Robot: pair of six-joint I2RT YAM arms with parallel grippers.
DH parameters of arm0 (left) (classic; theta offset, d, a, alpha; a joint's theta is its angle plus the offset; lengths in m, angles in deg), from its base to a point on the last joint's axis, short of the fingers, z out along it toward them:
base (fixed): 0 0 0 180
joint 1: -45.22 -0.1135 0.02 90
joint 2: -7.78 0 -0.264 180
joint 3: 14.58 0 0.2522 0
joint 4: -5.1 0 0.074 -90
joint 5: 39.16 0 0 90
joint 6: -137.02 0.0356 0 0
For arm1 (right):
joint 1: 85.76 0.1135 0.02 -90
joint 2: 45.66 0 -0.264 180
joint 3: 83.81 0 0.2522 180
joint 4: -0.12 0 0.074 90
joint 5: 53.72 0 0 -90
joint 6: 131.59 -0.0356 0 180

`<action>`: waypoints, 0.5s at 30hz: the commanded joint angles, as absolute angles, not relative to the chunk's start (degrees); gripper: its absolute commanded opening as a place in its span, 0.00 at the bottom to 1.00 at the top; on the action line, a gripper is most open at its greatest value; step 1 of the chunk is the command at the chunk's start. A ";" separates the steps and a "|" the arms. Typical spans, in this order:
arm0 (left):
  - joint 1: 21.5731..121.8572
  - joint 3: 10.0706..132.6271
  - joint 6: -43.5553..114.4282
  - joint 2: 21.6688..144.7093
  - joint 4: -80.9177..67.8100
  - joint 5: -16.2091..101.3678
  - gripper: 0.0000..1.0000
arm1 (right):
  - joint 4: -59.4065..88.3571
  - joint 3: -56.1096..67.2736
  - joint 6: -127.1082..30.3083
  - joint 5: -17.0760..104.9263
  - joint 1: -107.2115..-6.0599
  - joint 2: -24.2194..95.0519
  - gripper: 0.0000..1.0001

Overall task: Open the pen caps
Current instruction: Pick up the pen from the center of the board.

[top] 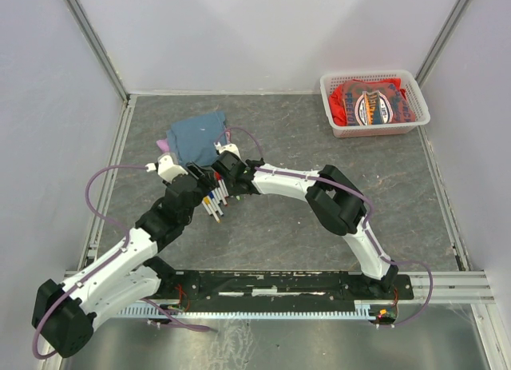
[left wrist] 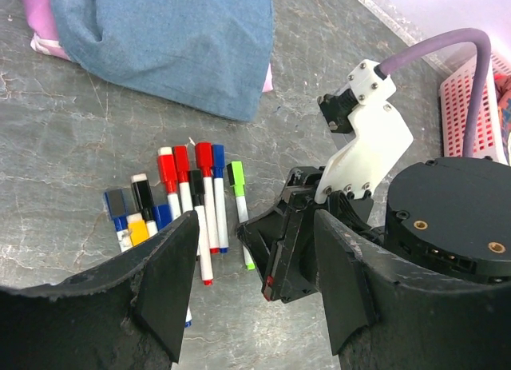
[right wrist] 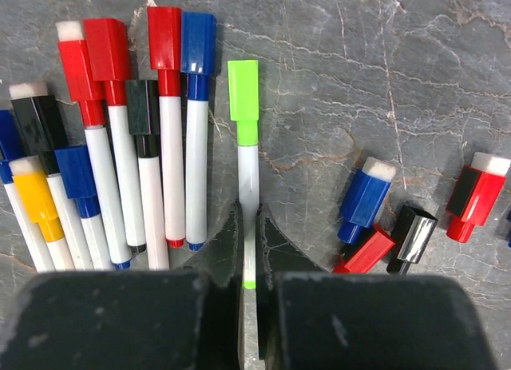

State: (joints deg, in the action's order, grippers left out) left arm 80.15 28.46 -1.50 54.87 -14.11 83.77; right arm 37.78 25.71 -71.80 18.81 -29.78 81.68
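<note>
right gripper: clamped on green-capped pen barrel, lower centre | left gripper: released, jaws wide apart

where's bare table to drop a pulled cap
Bare strip between the green pen and the loose caps; wider bare table between cloth and basket. Crowded on the green pen's other side, where pens lie side by side.

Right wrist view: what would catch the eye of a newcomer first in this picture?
The right hand at the bottom edge is shut on the white barrel of a green-capped pen, its cap on. Left of it lies a row of capped pens in red, blue, black and yellow; to the right lie loose caps, off their pens.
</note>
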 commanded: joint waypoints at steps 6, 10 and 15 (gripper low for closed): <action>79.84 29.38 -2.82 55.08 -12.61 86.12 0.68 | 34.63 19.71 -73.84 20.21 -29.76 79.51 0.01; 79.84 29.33 -2.96 56.29 -12.37 85.15 0.68 | 31.81 16.38 -73.88 19.94 -29.77 76.33 0.01; 79.77 29.47 -3.17 57.58 -11.72 84.07 0.69 | 29.04 13.01 -73.32 20.36 -29.77 72.92 0.01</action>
